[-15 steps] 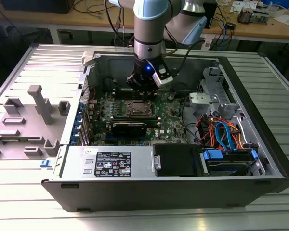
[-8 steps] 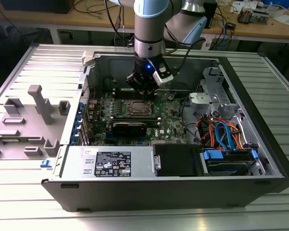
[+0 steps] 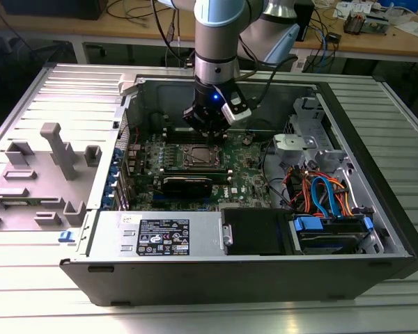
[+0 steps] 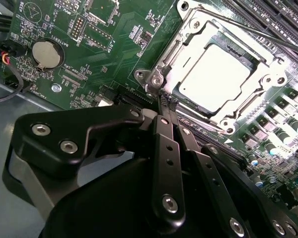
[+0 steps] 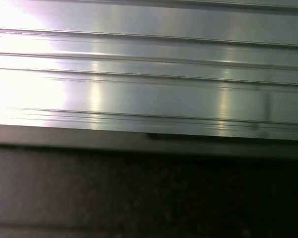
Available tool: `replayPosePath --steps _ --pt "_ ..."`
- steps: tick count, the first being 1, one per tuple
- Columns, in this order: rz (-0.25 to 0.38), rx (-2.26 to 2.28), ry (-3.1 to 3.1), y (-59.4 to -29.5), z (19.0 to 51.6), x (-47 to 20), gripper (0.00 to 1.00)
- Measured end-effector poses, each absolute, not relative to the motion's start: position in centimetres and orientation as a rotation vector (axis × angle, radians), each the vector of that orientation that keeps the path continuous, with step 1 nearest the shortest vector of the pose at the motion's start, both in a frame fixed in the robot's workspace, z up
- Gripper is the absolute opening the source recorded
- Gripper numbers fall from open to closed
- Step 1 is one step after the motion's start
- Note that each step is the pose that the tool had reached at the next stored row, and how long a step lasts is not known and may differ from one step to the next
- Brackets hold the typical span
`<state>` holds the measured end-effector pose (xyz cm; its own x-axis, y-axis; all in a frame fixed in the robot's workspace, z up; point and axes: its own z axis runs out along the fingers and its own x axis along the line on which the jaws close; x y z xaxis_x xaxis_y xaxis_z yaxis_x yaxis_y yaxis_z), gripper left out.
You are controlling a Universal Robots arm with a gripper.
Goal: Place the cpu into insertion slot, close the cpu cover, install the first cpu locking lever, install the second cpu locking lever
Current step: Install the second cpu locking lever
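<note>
One cpu (image 4: 214, 78), flat and face-up in one insertion slot (image 4: 248, 106); one cpu cover (image 4: 186, 37) lies closed around it. One gripper (image 4: 165, 101), fingers (image 4: 161, 121) pressed together and holding nothing, tips at the cover's corner.

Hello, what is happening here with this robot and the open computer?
A robot arm is working inside an open computer case. Its hand, fingers pressed together, is at the corner of the slot on the green board. In the second wrist view the cpu already lies in the slot and the cover is down around it. I cannot tell whether the levers are locked.
</note>
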<state>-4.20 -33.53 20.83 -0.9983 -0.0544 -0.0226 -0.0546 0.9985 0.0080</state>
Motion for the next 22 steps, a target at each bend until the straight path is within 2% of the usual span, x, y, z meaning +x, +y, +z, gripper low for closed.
replayPosePath --steps 22 --pt "0.014 -0.085 3.122 -35.1 21.4 -4.2 0.11"
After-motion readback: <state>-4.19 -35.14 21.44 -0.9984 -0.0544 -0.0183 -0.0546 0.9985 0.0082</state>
